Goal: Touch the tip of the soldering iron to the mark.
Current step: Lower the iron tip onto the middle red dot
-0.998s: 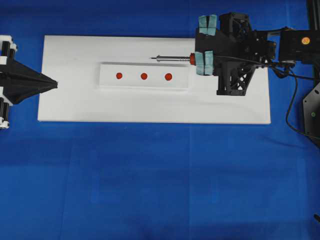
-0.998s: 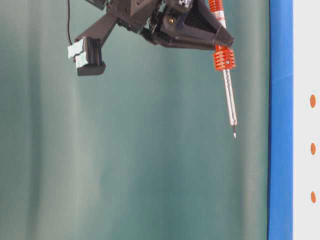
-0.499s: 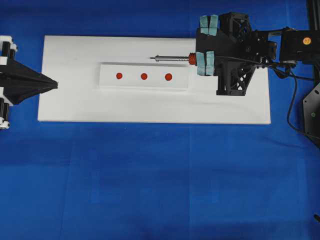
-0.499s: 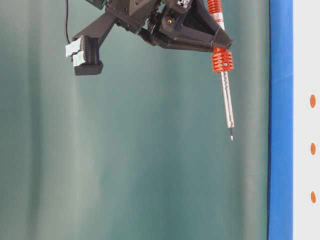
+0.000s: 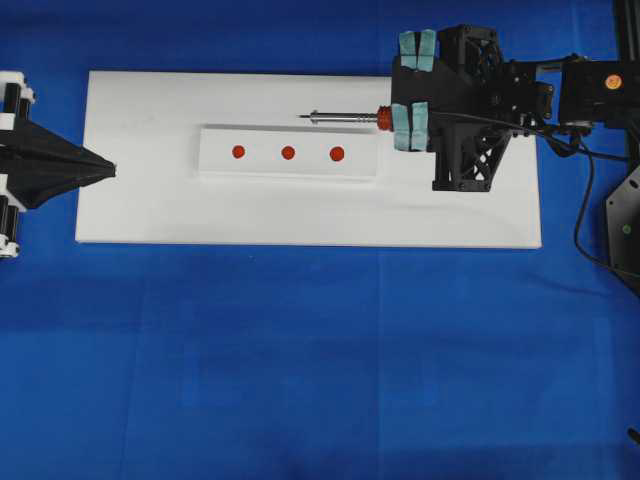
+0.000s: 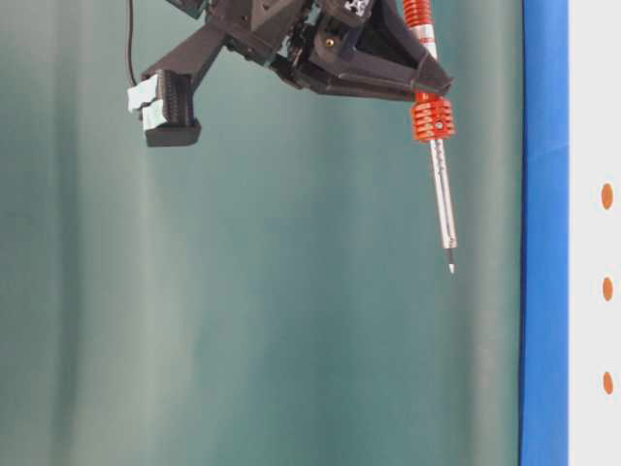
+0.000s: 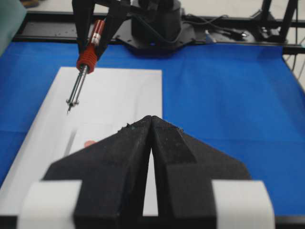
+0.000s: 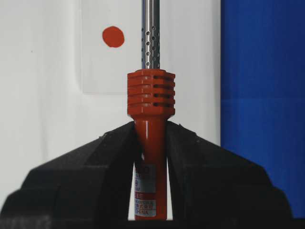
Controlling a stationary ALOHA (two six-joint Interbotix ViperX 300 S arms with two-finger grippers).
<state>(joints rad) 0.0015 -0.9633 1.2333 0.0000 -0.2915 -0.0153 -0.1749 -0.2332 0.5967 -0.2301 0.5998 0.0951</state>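
Three red marks (image 5: 288,153) dot one strip; one soldering iron (image 5: 345,117), clamped by the right pincer (image 5: 410,113), hangs above the white board's (image 5: 140,210) far edge; left pincer (image 5: 112,166) closed.

The soldering iron (image 5: 345,117) hangs in the air above the white board, orange-red ribbed handle (image 8: 150,102) up, perforated silver shaft angled down. Its tip (image 6: 451,267) is clear of the surface, just beside the strip carrying three red marks (image 5: 288,153), touching none.
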